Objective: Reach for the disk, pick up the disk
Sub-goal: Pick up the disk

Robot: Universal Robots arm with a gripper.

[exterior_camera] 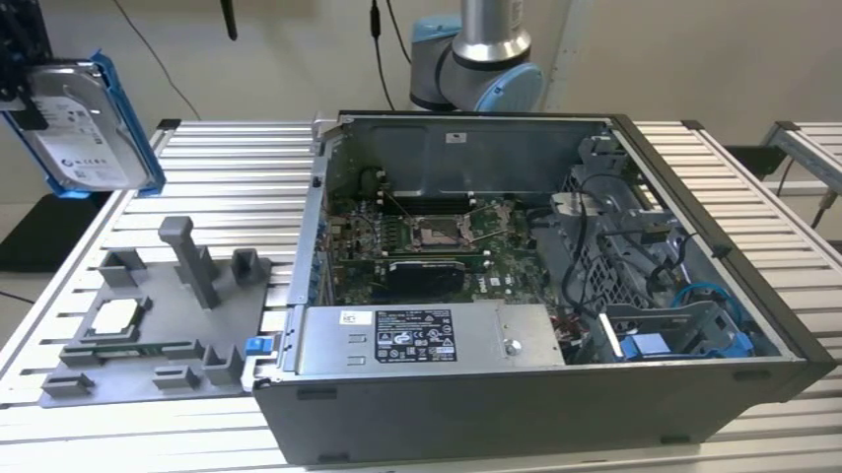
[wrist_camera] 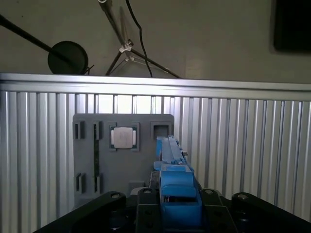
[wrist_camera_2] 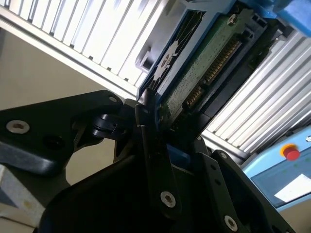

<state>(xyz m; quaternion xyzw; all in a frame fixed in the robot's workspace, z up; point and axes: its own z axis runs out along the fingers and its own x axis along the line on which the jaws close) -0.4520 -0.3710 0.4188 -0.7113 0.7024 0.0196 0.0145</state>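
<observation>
Disk point(exterior_camera: 90, 123): upper left of the exterior view, held upright above the worktop point(exterior_camera: 237, 168), label facing out.
Hand point(wrist_camera_2: 167, 138): clamped on the disk's blue frame in the second wrist view.
Computer case point(exterior_camera: 526, 296): centre right, well apart.

Slatted metal table point(exterior_camera: 224, 158) bears a grey fixture tray point(exterior_camera: 161, 301) and computer case point(exterior_camera: 526, 414)

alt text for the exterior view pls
A disk in a blue frame is held by the gripper above the slatted table, at the exterior view's upper left. Below it lies a grey tray with a small chip; an open computer case sits in the middle, the arm's base behind it.
</observation>
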